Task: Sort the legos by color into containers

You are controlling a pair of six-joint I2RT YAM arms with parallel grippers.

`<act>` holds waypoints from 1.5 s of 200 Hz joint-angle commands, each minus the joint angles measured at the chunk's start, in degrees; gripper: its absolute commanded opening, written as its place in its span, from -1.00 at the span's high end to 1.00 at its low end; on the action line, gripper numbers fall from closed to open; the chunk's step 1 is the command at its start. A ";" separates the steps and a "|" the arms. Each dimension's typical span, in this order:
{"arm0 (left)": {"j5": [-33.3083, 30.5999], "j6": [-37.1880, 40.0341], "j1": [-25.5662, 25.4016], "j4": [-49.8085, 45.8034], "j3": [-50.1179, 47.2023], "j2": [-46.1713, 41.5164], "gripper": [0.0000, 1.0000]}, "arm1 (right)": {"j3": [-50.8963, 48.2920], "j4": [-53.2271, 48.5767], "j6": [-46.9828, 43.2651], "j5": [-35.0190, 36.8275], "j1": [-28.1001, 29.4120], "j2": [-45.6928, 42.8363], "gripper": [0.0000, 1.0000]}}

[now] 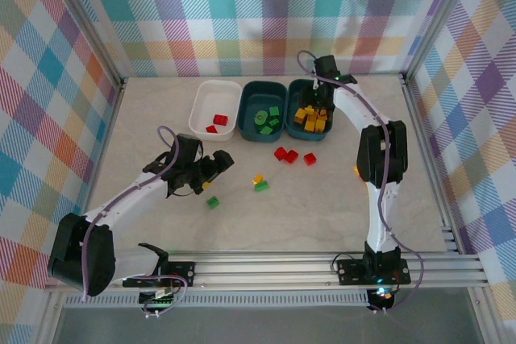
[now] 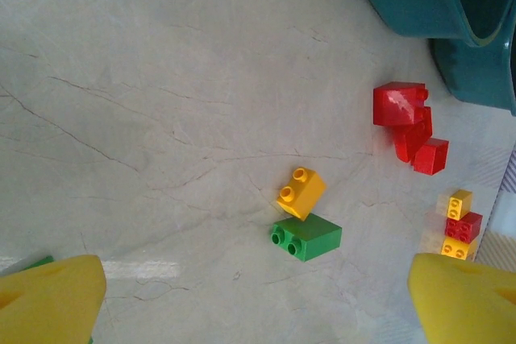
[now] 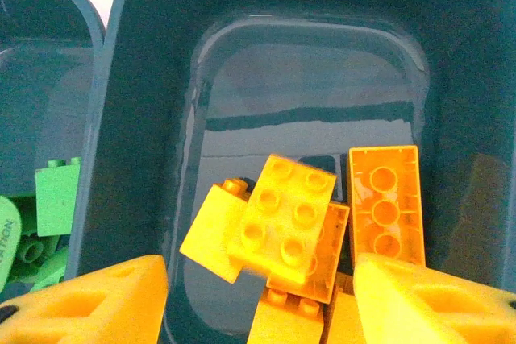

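Yellow on yellow: hovering the right tool point(image 3: 260, 308), spread apart, over the teal tub point(image 3: 121, 118) of yellow legos point(image 3: 290, 223), as for dropping; poising the left tool point(image 2: 258, 304), also apart, near loose legos point(image 2: 306, 237) on the counter point(image 2: 161, 118), seemingly for picking.

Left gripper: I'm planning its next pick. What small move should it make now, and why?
Probably ease the left gripper forward and down onto the green brick: it is open and empty, and that brick lies loose on the table just ahead, beside a yellow brick.
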 commanded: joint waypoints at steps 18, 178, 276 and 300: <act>-4.84 1.73 -0.14 -4.38 1.84 -1.91 -0.92 | -13.55 3.34 2.16 2.84 4.79 -15.33 -0.31; -9.66 -3.05 9.31 -9.83 -4.79 -6.93 -0.92 | -26.30 -1.90 15.15 0.04 31.13 -8.85 -0.53; -9.27 -2.41 9.34 -10.14 -4.67 -6.75 -0.92 | -23.22 5.76 16.88 -12.31 33.29 -6.42 -0.40; -9.37 -2.44 9.34 -9.76 -4.76 -6.73 -0.92 | -23.34 5.52 14.28 -10.28 34.49 -6.54 -0.40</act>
